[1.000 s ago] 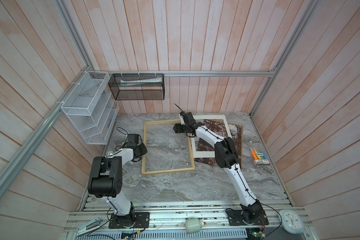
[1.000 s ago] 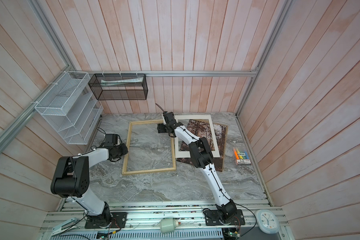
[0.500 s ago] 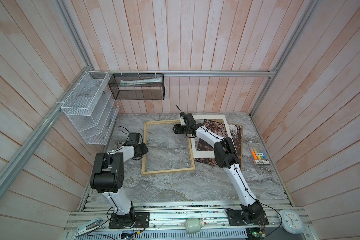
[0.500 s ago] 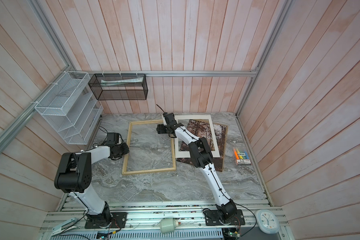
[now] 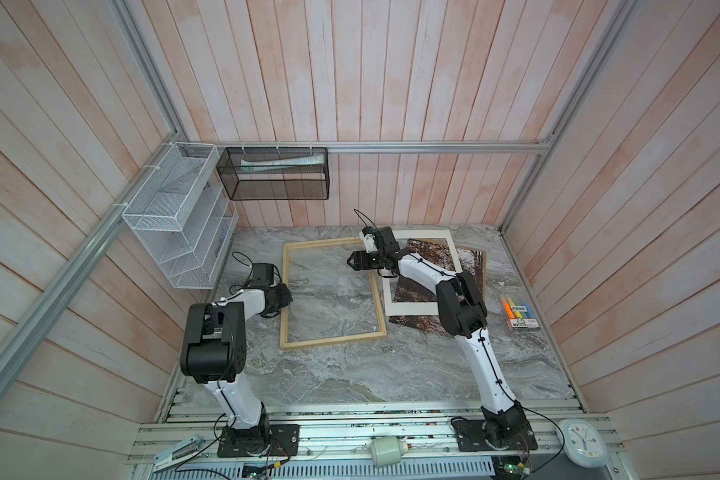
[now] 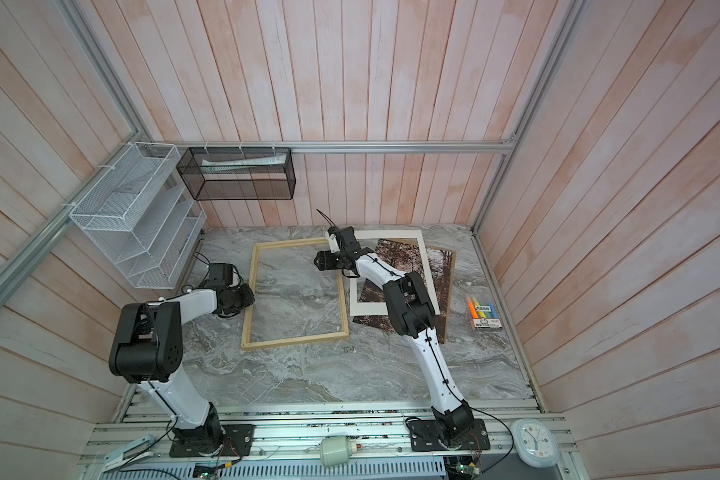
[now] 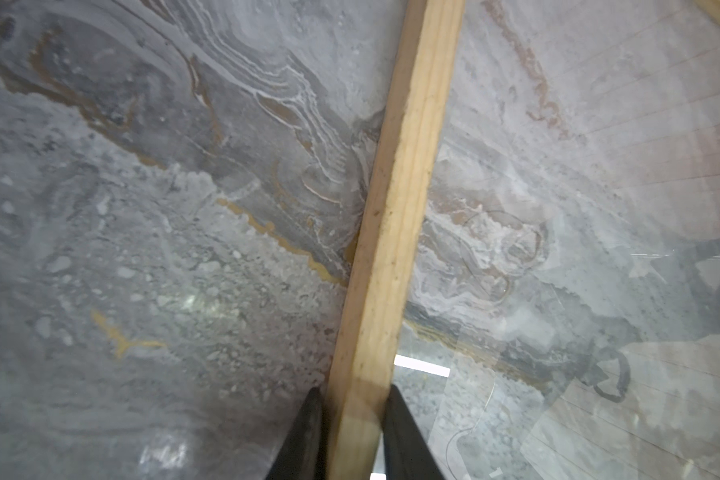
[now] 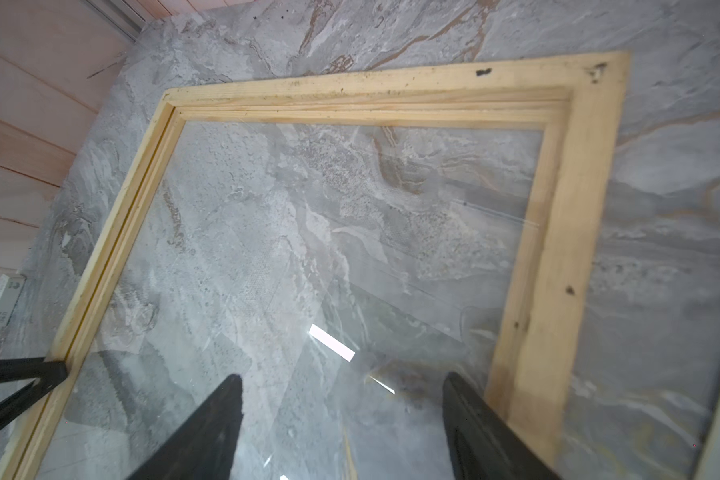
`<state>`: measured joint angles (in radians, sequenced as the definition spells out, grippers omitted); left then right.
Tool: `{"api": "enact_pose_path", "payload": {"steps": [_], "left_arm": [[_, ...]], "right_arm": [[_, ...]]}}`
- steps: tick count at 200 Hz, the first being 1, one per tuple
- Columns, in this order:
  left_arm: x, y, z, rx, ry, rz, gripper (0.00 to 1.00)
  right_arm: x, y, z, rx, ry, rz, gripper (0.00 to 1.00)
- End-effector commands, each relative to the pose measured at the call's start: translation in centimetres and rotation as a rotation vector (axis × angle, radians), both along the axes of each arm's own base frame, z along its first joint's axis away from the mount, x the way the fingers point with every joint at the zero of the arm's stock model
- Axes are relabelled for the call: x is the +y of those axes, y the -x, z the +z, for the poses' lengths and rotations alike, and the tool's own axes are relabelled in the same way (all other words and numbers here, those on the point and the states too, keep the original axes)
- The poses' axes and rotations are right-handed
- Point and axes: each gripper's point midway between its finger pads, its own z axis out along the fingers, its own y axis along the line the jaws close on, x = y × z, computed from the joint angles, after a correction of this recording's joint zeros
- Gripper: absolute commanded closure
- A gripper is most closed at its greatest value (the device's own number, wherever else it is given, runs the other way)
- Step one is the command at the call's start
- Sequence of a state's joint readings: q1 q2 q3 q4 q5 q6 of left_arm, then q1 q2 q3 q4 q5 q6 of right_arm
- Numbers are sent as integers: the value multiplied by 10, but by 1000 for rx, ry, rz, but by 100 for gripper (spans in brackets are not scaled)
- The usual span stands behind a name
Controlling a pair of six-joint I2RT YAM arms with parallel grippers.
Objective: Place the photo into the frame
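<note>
The frame [image 5: 332, 338] [image 6: 296, 341] of pale wood lies flat on the marble table, a glass pane inside it. My left gripper [image 5: 284, 297] [image 6: 250, 298] [image 7: 354, 390] is shut on its left rail [image 7: 395, 208], one finger against each side. Over the glass near the right rail [image 8: 558, 208] hovers my right gripper [image 5: 350, 262] [image 6: 316, 261] [image 8: 341, 376], open and holding nothing. The photo [image 5: 427, 257] [image 6: 395, 255], an autumn forest print, lies to the right of the frame. It is partly covered by a white mat [image 5: 408, 309] and by my right arm.
A pack of highlighters [image 5: 520, 313] lies at the table's right edge. A white wire rack [image 5: 175, 220] and a black mesh basket [image 5: 275, 174] hang on the back-left walls. A clock [image 5: 582, 440], a stapler [image 5: 175, 451] and a white cylinder [image 5: 385, 451] sit on the front rail.
My left gripper has moved a little left with the frame's left rail and its jaws have narrowed onto it. The right arm has shifted a little to the right.
</note>
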<state>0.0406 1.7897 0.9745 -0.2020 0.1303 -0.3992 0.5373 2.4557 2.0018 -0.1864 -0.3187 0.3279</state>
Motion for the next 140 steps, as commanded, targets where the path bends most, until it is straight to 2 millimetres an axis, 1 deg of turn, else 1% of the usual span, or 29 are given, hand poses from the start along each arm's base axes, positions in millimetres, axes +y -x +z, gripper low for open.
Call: {"api": "enact_pose_path", "payload": {"steps": [1, 16, 26, 51, 86, 97, 99, 119, 135, 140], "left_arm": [[14, 4, -6, 38, -30, 41, 74], [14, 2, -2, 28, -31, 38, 74], [13, 0, 3, 13, -29, 33, 72], [10, -6, 18, -28, -16, 20, 68], [7, -8, 35, -64, -10, 11, 65], [5, -9, 40, -75, -8, 8, 64], [5, -9, 40, -76, -7, 8, 64], [-1, -10, 48, -95, 0, -8, 63], [-7, -11, 53, -105, 2, -15, 63], [-9, -12, 54, -106, 1, -17, 63]], "right_arm": [[-16, 0, 54, -101, -28, -9, 23], [-30, 6, 62, -111, -28, -28, 23], [-44, 9, 66, -118, -21, -49, 23], [-85, 16, 66, -111, 25, -130, 23], [-152, 32, 57, -69, 90, -272, 24], [-171, 41, 50, -47, 121, -309, 23], [-173, 42, 52, -48, 124, -314, 23], [-186, 60, 44, -21, 178, -303, 23], [-198, 70, 35, 15, 245, -314, 23], [-205, 74, 30, 33, 270, -330, 23]]}}
